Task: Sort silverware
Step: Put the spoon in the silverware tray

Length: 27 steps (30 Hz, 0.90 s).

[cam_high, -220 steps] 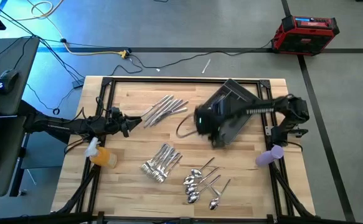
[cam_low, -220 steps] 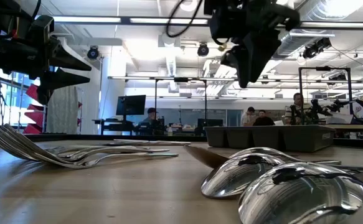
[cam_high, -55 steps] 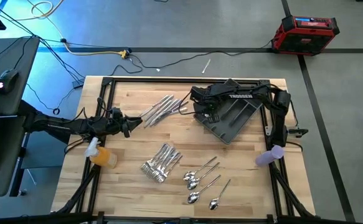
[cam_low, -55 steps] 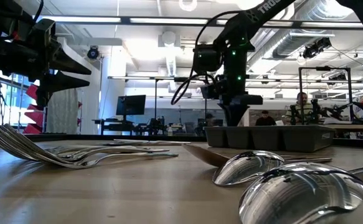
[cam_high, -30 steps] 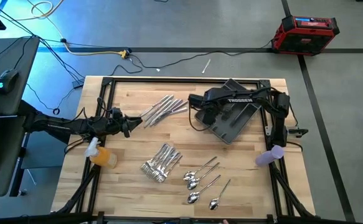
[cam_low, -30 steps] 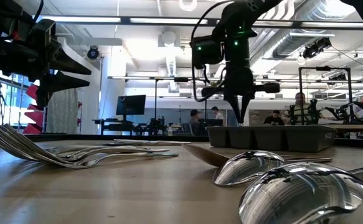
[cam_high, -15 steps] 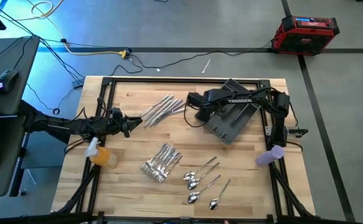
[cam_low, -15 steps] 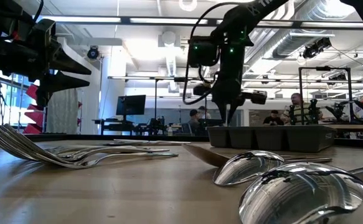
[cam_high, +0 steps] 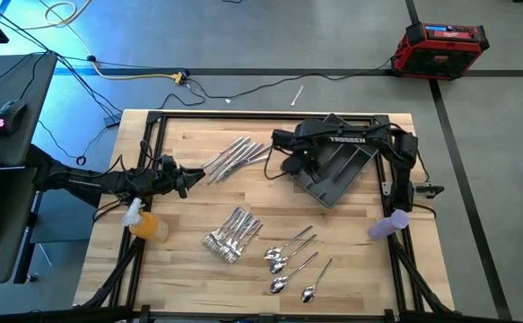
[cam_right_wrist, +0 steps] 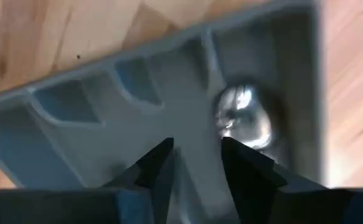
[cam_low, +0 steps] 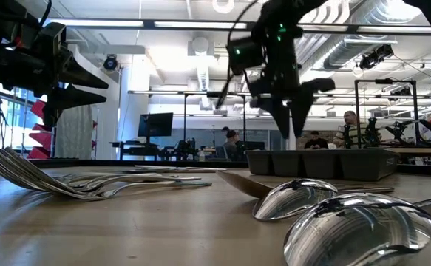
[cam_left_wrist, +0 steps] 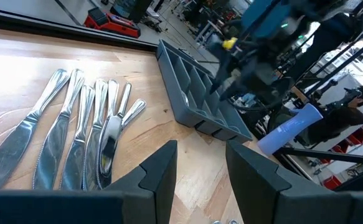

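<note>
**Spoon in the tray, right gripper parted above it**

Nearest the front edge of the table (cam_high: 180,269) lay a loose cluster of spoons (cam_high: 290,262), their bowls looming large in the low view (cam_low: 348,222). Just to their left sat a tight bundle of forks (cam_high: 230,233), tines toward the front. Farther back, near the table's middle, a fan of knives (cam_high: 236,154) rested side by side, touching one another; the left wrist view showed them lined up with blades close to the camera (cam_left_wrist: 63,143).

The left gripper (cam_high: 187,179) hovered beside the knives, its fingers spread with a clear gap and nothing between them.

Toward the far right stood the dark grey tray (cam_high: 342,175), set at an angle to the table edges. The right gripper (cam_high: 283,161) hung over the tray's left end, fingers parted and empty. Directly beyond them, in the right wrist view, one spoon (cam_right_wrist: 246,118) lay inside a tray compartment (cam_right_wrist: 169,124), its bowl catching the light.

Behind the table, people sat at desks (cam_low: 315,139) in the room.
</note>
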Each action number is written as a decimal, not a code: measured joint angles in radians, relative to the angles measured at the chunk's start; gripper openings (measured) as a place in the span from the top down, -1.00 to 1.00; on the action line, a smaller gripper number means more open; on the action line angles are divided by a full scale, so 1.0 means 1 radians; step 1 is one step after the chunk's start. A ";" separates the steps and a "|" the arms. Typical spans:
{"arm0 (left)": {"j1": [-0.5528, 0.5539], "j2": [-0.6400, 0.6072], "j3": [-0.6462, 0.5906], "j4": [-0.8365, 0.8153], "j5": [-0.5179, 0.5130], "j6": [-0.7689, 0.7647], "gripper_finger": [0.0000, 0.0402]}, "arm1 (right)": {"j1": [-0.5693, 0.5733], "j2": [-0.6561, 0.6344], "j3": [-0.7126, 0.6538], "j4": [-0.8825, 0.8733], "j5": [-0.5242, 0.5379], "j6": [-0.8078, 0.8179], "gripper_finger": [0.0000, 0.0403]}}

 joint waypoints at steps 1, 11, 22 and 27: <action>0.000 0.000 0.000 0.000 0.000 0.000 0.41 | -0.006 0.000 -0.027 0.017 0.000 0.000 0.46; 0.000 0.000 0.000 0.000 0.000 0.001 0.41 | -0.038 0.000 -0.201 0.289 0.020 0.000 0.77; 0.000 0.000 0.000 0.000 -0.002 0.002 0.41 | -0.034 0.000 -0.199 0.323 0.109 0.048 0.99; 0.000 0.000 0.000 0.000 -0.003 0.002 0.41 | -0.012 -0.010 -0.098 0.172 0.109 0.091 1.00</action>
